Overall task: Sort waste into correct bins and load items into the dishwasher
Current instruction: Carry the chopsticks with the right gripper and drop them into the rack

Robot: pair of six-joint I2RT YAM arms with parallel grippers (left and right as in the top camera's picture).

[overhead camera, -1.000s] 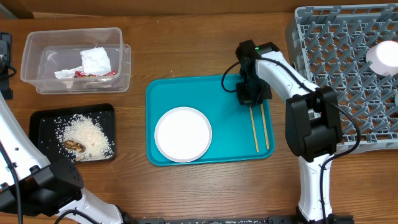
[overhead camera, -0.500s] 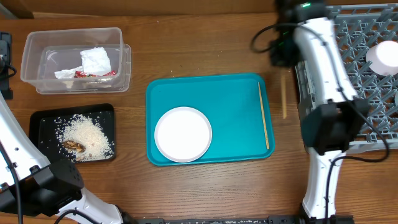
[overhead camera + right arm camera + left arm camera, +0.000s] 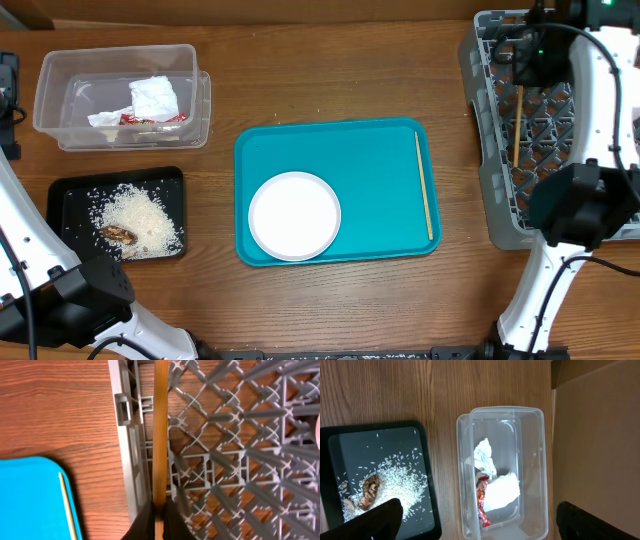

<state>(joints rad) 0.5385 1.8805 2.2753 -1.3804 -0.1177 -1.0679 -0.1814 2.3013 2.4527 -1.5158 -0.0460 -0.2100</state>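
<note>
Jutting from right end effector, chopstick overhangs rack.

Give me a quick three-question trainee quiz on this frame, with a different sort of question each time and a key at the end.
1. True or false: the right fingers pinch a chopstick above the grey dish rack.
2. Where does the other chopstick lie? A) on the bare table B) on the teal tray C) inside the dish rack
3. Fill in: the red wrapper lies in the clear tub next to a crumpled white ____.

Key: 1 true; 2 B; 3 napkin.
</note>
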